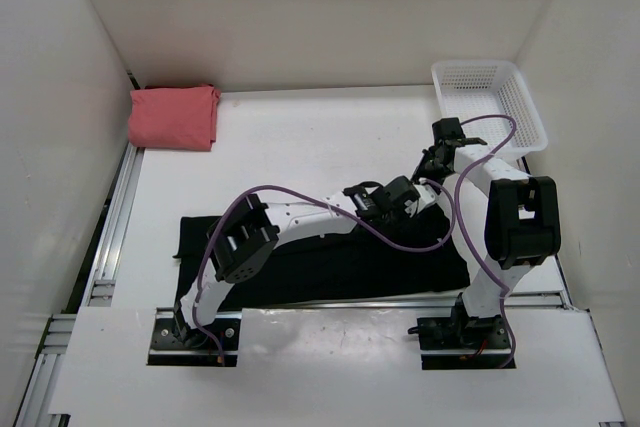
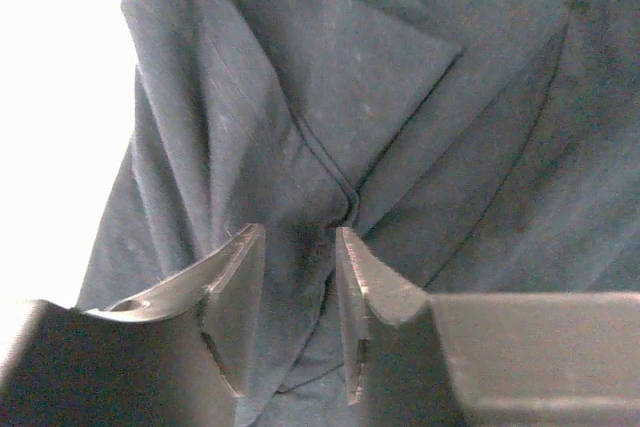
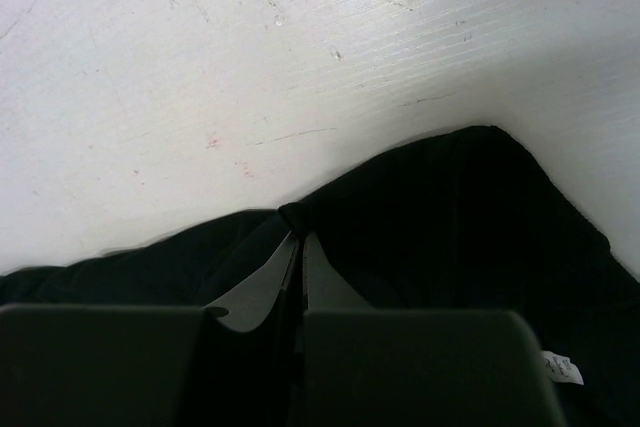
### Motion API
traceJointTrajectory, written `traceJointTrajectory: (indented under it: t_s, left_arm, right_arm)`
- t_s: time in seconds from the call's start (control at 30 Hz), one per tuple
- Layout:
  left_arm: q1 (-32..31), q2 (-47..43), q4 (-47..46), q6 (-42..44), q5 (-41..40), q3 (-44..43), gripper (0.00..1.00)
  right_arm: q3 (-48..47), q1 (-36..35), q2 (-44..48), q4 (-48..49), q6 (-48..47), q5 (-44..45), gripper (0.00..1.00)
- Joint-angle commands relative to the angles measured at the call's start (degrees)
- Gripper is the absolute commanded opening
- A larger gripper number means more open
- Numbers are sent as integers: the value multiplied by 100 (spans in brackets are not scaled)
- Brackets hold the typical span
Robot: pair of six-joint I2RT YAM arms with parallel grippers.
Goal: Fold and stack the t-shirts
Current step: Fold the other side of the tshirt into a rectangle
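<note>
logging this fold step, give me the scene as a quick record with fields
black shirt: spread across the near side of the table
pink shirt: folded, far left corner
basket: white mesh, far right corner
left pincer: open over a fold in the black shirt
right pincer: shut on the black shirt's edge

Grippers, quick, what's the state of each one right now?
Left gripper: open, jaws parted just above the black t-shirt, gripping nothing.
Right gripper: shut, pinching the black t-shirt's edge.
</note>
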State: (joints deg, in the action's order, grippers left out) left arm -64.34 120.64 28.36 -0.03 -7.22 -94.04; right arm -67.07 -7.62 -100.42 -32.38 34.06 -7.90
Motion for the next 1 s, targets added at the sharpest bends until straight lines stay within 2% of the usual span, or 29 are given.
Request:
traceJointTrajectory:
  t_s: [0.0, 0.23, 0.57, 0.7, 0.87, 0.97]
  left_arm:
    - [70, -287, -23, 3, 54, -264, 44]
    - [9, -287, 117, 3, 353, -18, 43]
    - [9, -111, 284, 3, 564, -141, 43]
    - [9, 64, 284, 3, 432, -263, 38]
    - [9, 126, 337, 3, 485, -317, 38]
    - [9, 188, 337, 3, 345, -317, 32]
  right_arm:
    - [18, 32, 234, 92, -119, -27, 0]
    - [18, 32, 234, 92, -119, -27, 0]
    - [18, 32, 234, 39, -119, 25, 0]
    - [18, 32, 234, 39, -119, 25, 0]
    - [18, 32, 234, 39, -119, 25, 0]
    - [18, 32, 234, 39, -119, 25, 0]
